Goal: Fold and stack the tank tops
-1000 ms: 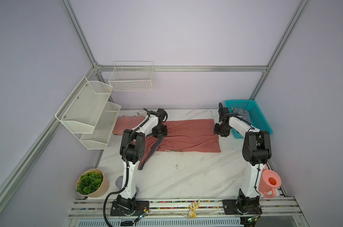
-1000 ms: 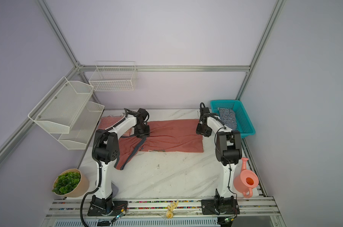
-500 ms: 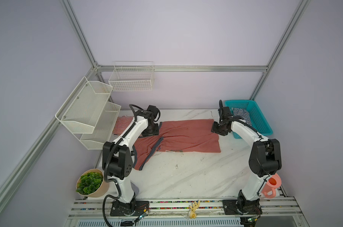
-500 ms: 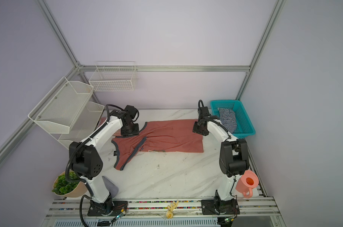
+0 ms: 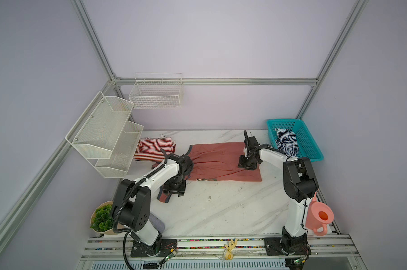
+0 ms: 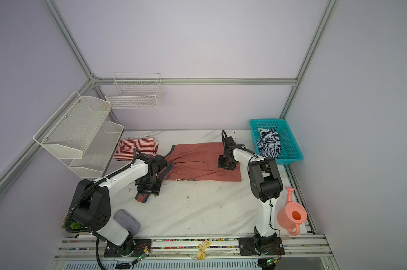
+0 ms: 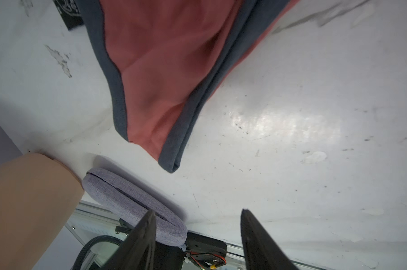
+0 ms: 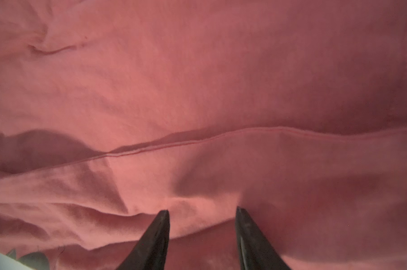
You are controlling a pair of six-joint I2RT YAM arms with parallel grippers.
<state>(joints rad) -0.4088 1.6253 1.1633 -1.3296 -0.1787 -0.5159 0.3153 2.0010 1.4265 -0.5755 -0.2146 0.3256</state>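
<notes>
Two arms reach over a white, grey-veined marble desk enclosed by pale lilac walls and aluminium framing. The left gripper is released, its fingers spread over bare, scuffed desk with nothing between them. Just ahead of its tips lies the grey-trimmed strap of the salmon-red tank top. The right gripper is also released, its fingers apart and pointing down onto the wrinkled body of that same top, close to a seam. I cannot tell whether its tips touch the cloth.

The red-and-white striped tank top lies folded beyond the left gripper, near the mesh wall shelves. The navy-and-white striped tank top sits crumpled in the teal basket, beyond the right gripper on its outer side. A pink watering can stands at the desk edge by the right arm's base, and a potted plant by the left arm's base.
</notes>
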